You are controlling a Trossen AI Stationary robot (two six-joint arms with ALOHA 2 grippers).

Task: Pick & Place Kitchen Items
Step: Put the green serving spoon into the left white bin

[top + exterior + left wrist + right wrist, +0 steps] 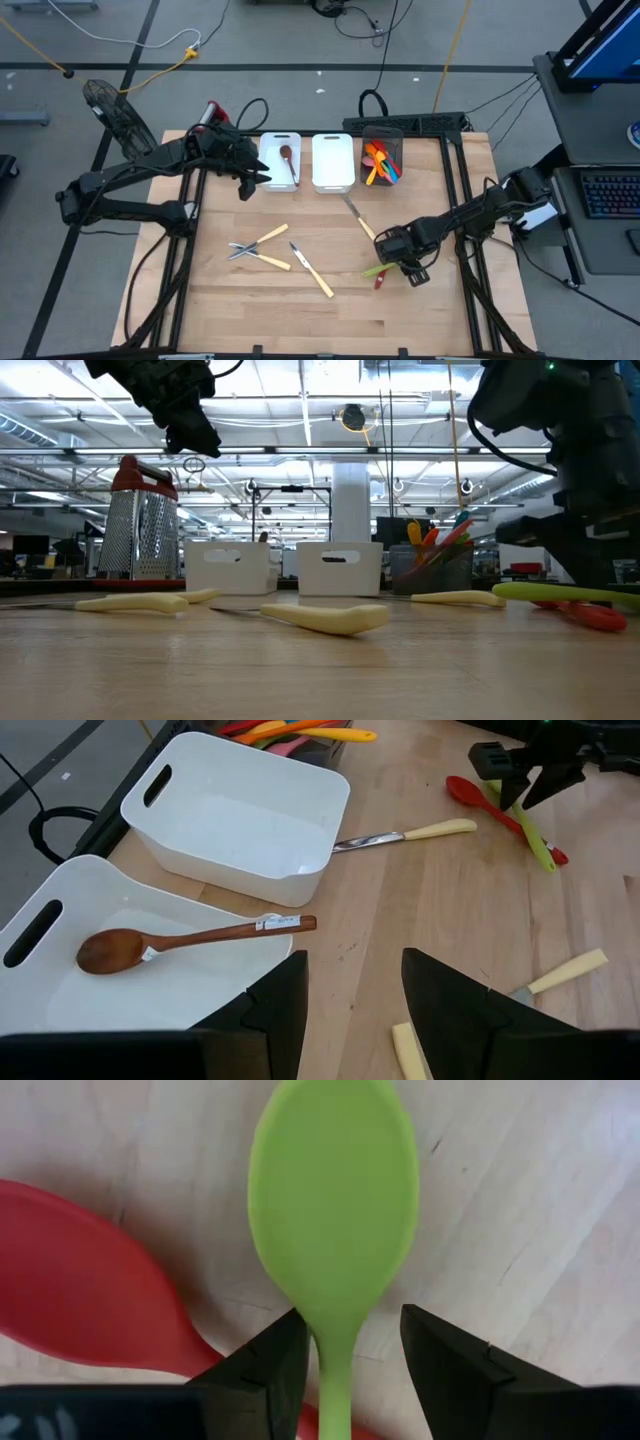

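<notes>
Green spoon (333,1230) flat on table, bowl pointing away from right claw (345,1370)

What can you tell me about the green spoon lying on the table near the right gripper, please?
The green spoon is one smooth, matte piece, probably silicone or plastic, with an oval bowl narrowing into a slim handle. It lies flat on the wooden table, on the right arm's side. A red spoon lies beside it, and their handles seem to cross. The right gripper is low over it, its open fingers straddling the neck just behind the bowl; no contact shows yet. Its handle end sticks out from under the gripper.
</notes>
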